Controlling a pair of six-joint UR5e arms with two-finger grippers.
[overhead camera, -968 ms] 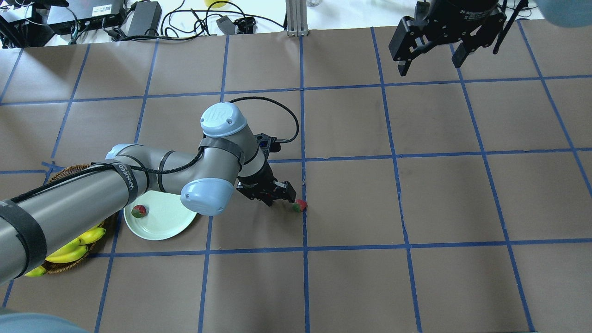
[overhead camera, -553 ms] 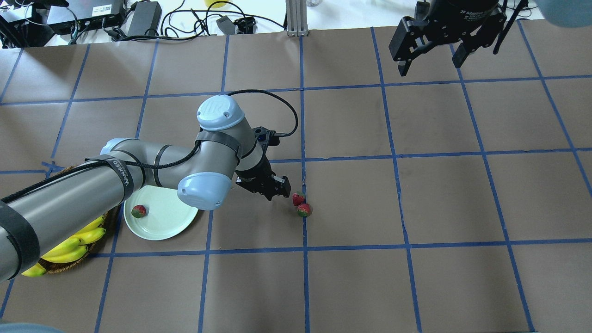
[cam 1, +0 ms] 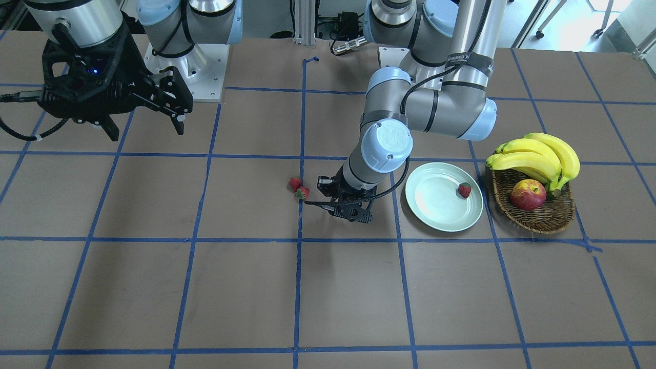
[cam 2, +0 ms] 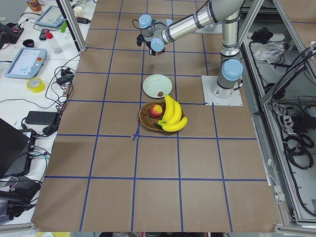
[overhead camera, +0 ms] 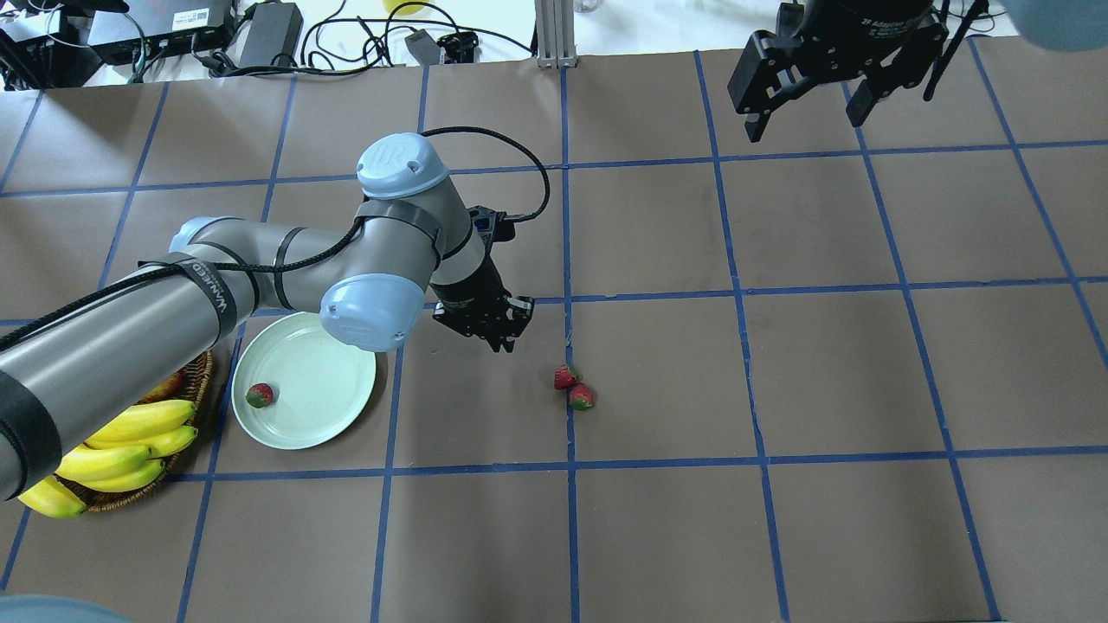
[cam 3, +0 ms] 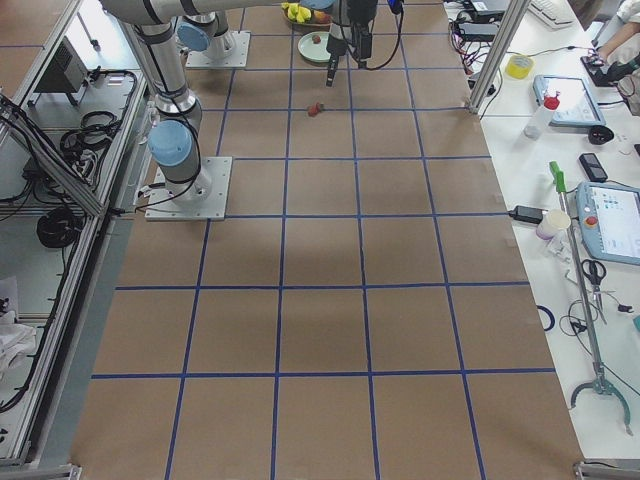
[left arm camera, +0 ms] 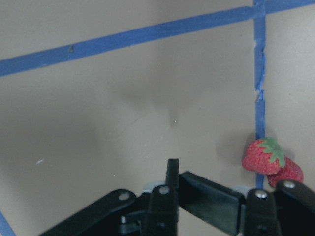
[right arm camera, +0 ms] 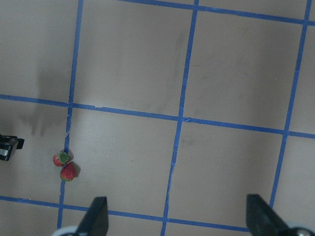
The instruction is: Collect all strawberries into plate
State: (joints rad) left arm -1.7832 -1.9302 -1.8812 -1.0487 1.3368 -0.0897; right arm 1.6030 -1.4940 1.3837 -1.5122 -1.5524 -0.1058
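Overhead view | strawberries [overhead camera: 565, 376]: two touching on table [overhead camera: 779, 372], 4 o'clock from left gripper [overhead camera: 500, 339]; one at plate [overhead camera: 320, 381] rim, 8 o'clock | left gripper closed, empty | right gripper [overhead camera: 802, 123] wide open, empty | handling: likely light, roll-prone; pinch gently across red body

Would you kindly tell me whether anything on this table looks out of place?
Two strawberries lie touching each other on the bare table, outside the plate, which holds only one strawberry. The left gripper hangs near the pair, shut and empty. Nothing looks spilled or damaged.
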